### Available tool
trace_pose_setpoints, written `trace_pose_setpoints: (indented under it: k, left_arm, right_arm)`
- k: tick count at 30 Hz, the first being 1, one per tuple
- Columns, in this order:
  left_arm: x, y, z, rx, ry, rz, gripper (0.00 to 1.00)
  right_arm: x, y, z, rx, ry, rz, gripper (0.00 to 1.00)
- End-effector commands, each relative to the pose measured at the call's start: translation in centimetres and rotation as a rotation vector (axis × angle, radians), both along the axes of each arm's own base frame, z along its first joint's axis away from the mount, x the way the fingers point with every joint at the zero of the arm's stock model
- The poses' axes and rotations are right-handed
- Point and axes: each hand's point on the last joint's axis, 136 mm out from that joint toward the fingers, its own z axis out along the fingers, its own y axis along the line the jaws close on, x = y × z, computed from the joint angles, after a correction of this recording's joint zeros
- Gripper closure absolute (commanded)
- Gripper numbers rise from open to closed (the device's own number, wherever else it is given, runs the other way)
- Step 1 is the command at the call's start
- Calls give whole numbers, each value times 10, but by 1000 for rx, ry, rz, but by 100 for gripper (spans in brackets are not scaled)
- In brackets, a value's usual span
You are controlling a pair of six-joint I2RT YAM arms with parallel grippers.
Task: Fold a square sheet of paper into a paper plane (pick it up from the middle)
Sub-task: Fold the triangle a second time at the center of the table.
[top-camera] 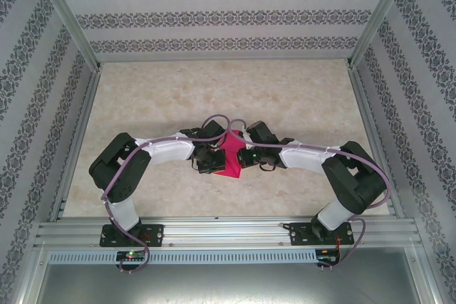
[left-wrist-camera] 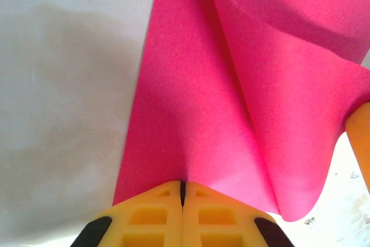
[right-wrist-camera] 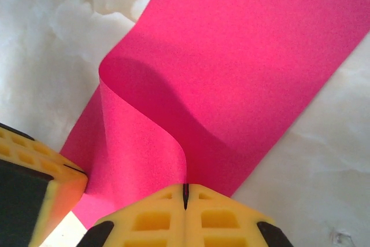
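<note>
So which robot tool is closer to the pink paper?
Neither, it's a tie. The left tool is shut on the left side of the pink paper, and the right tool is shut on its right side, so both are touching it.

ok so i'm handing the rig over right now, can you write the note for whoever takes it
left pincer: shut on one edge of the pink paper sheet.
right pincer: shut on the sheet's other side.
sheet: between both pincers over the middle of the table, bowed, one flap curling over.
done: sheet gripped by both arms, first bend started.
left: crisp folds; no plane shape yet.
</note>
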Motion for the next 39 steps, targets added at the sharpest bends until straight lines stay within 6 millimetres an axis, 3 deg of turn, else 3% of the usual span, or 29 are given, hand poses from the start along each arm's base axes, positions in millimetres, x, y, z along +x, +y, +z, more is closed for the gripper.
trace_pose_setpoints:
  k: [1, 39]
  left_arm:
    - [-7, 13, -20, 100, 16, -19, 93]
    - [-8, 12, -18, 104, 22, -31, 94]
  right_arm:
    - [8, -3, -1, -36, -17, -4, 100]
    - [7, -10, -15, -88, 20, -52, 100]
